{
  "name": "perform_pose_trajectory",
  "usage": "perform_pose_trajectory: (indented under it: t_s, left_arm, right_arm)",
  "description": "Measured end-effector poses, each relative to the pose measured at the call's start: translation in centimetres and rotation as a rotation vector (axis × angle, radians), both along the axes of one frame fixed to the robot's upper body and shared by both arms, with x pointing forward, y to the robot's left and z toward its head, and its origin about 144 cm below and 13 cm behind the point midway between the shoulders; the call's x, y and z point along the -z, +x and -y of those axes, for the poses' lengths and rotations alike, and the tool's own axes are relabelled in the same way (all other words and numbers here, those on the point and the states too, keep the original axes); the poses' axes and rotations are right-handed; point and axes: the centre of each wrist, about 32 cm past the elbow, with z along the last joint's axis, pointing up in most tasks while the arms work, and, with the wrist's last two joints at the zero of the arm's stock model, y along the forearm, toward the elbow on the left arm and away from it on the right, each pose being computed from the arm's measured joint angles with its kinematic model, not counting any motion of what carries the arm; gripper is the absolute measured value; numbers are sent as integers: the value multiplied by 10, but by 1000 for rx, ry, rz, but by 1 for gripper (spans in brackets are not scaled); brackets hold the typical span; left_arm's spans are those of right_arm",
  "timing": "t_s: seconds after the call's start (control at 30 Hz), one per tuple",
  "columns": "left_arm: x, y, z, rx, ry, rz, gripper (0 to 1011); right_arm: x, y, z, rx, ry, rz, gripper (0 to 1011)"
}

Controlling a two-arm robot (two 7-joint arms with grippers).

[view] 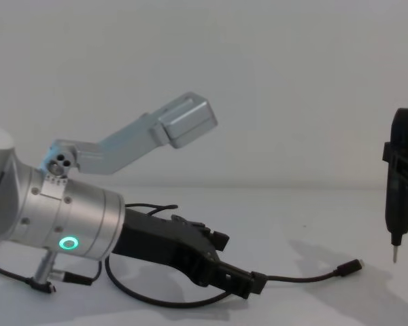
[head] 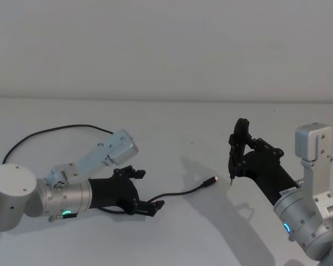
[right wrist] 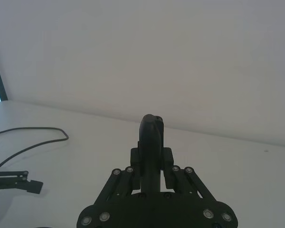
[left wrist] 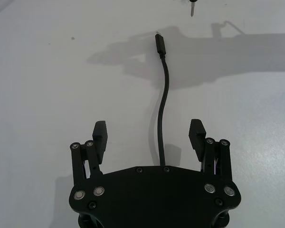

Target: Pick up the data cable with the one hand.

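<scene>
Left gripper (left wrist: 148, 128) low over white surface (head: 172, 116), fingers spread, released. Data cable (head: 177, 193) lies on surface, running out between the spread fingers, untouched; its plug (head: 212, 180) just short of pin tip. Right gripper (head: 240, 159) clenched on upright slim black tool (view: 401, 183).

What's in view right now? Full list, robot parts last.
table: 1, white, under everything
wall: 1, white, behind the table
data cable: 1, black with silver-tipped plug, lying on the table, running between the left gripper's fingers
tool: 1, black with pin tip, upright, tip just above the table near the plug
short lead: 1, black, under the left wrist
left gripper: 1, black, open, low over the cable
right gripper: 1, black, clamped on the tool
</scene>
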Motion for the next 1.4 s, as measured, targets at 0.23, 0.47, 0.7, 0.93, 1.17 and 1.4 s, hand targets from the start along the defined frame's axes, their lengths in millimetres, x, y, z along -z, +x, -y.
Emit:
perform_pose_trajectory:
  t_s: [0.23,0.47,0.7,0.93,1.17,1.4]
  left_arm:
    - [5,7,6,-1,-1,-22,1001]
    - [9,14,11,-7,2,-41,1000]
    - [12,19,15,-17,4,-58,1001]
    - [14,21,16,-22,3,-66,945]
    - [14,23,18,-23,-1,-72,776]
    - [15,24,19,-24,-2,-75,630]
  right_arm:
    - [0,0,0,0,0,0,275]
    - [0,0,0,0,0,0,275]
    - [0,0,0,0,0,0,274]
    - [0,0,0,0,0,0,274]
    - [0,0,0,0,0,0,274]
    - [0,0,0,0,0,0,274]
